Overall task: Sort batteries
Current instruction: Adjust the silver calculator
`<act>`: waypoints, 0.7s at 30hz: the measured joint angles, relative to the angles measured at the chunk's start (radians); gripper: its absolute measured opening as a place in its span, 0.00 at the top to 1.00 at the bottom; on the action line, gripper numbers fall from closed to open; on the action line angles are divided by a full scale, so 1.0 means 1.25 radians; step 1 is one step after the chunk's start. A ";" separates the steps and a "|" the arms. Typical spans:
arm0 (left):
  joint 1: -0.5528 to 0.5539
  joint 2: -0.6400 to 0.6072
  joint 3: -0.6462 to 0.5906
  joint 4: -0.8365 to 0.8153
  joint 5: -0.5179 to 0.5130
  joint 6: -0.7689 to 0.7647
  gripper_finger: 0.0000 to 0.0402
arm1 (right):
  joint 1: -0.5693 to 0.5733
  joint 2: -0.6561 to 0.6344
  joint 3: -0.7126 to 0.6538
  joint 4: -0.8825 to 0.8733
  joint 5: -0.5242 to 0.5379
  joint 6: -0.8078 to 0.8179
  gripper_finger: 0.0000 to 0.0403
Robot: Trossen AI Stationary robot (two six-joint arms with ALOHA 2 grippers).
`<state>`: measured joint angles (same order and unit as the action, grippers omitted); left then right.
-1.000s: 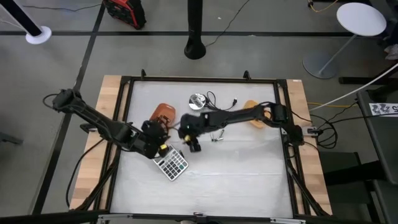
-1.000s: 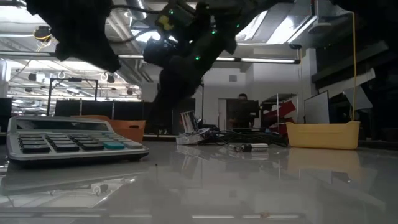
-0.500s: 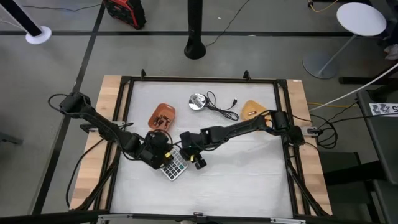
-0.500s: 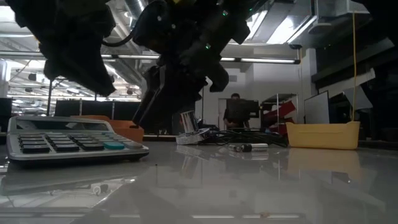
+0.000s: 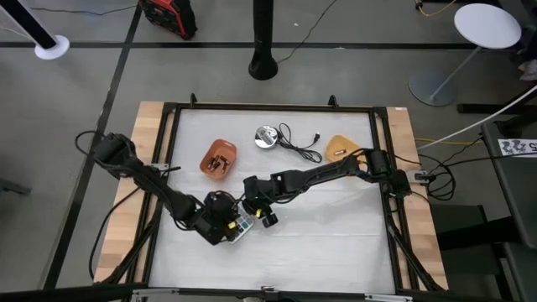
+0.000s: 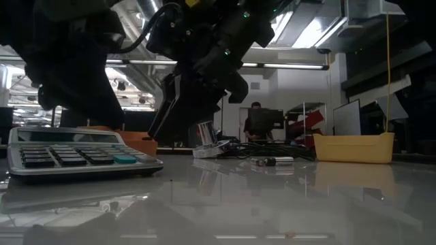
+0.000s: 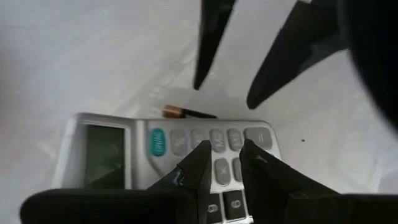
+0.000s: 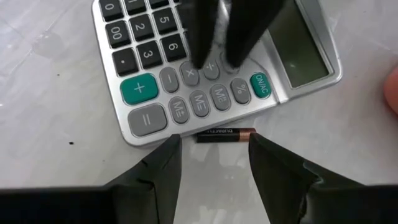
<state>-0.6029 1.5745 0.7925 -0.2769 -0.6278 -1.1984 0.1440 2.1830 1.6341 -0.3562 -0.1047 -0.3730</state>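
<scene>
My right hand (image 8: 214, 158) hangs low over the bench (image 5: 336, 235), and its two fingers (image 8: 163, 165) are spread wide apart. Between them lies one little battery (image 8: 224, 133), dark with a coppery end. It rests flat on the bench, just beside the bottom edge of the calculator (image 8: 205, 68). My fingers are not touching it. From above, my right hand (image 5: 265, 216) sits near the middle of the bench, close by the calculator's corner.

My left hand (image 7: 222, 163) is right over the calculator (image 7: 155, 146) keys. Its two fingers (image 7: 199, 162) are close together, with only a thin gap, and they hold nothing. Past them I see the same battery (image 7: 186, 112) lying beyond the calculator's edge, and the two dark fingers of my other hand pointing down above and to the right of it. From above, my left hand (image 5: 220, 225) covers most of the calculator (image 5: 241, 229).

Farther back on the bench sits an orange dish (image 5: 218, 158) with some small things in it. I cannot tell what they are. Near it there is a round silver disc (image 5: 266, 137) and a black cable (image 5: 298, 143) with a plug. A yellow tray (image 5: 340, 148) stands at the back on the right. In the low view, a few more small batteries (image 6: 271, 161) lie on the bench near the yellow tray (image 6: 354, 148).
</scene>
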 joint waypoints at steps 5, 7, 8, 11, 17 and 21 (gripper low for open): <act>0.000 0.032 0.000 0.026 0.047 -0.026 0.81 | 0.000 0.000 0.000 0.000 0.000 0.001 0.55; 0.000 0.032 0.000 0.017 0.065 -0.038 0.81 | 0.000 0.000 0.000 0.000 0.000 0.001 0.55; 0.000 0.032 0.000 0.015 0.072 -0.042 0.81 | 0.000 0.000 0.000 0.000 0.000 0.001 0.55; 0.000 0.032 0.000 0.013 0.089 -0.046 0.81 | 0.000 0.000 0.000 -0.003 0.000 0.001 0.55; 0.000 0.031 0.002 -0.048 0.131 -0.117 0.81 | 0.000 0.001 0.000 -0.007 0.001 0.001 0.55; 0.000 0.026 0.004 -0.081 0.147 -0.139 0.81 | 0.000 0.001 0.000 -0.007 0.001 0.001 0.55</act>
<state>-0.6025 1.6075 0.7971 -0.3776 -0.4443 -1.3725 0.1436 2.1845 1.6341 -0.3649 -0.1040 -0.3717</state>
